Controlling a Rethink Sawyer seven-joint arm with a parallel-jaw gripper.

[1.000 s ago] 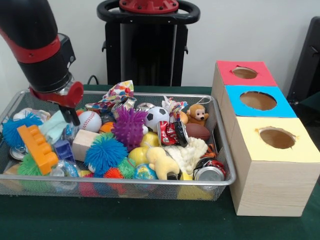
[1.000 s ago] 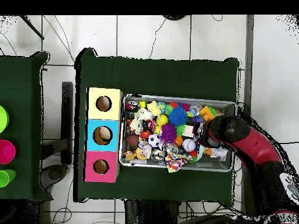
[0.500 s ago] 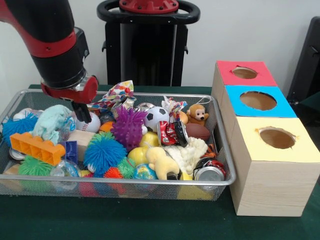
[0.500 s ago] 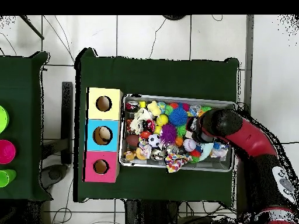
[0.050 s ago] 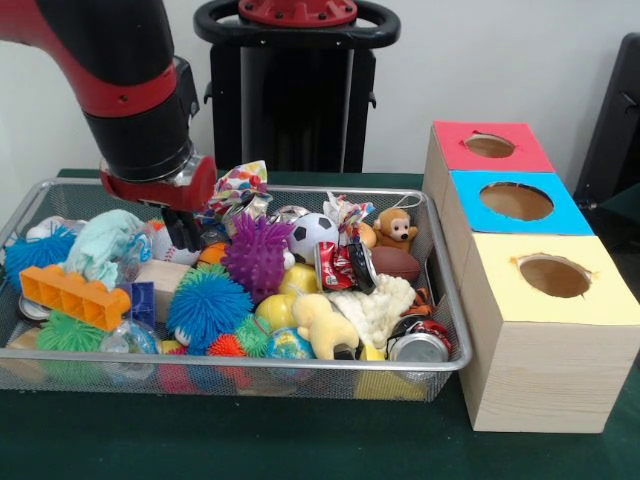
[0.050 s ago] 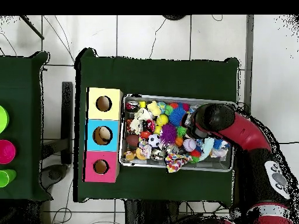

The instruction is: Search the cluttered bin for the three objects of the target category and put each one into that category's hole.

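I see a wire-mesh metal bin (image 5: pixel 448 330), wood-grain boxes (image 5: pixel 520 385), a matt green cloth (image 5: pixel 300 440), and crushed shiny cans (image 5: pixel 418 345).

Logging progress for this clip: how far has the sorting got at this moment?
Nothing looks sorted yet: the wire bin is full of toys and crushed cans, and the red hole, blue hole and yellow hole show nothing inside from here. In hand: the gripper is low among the clutter beside the baseball; whether it grips anything cannot be told. All three placements appear left.
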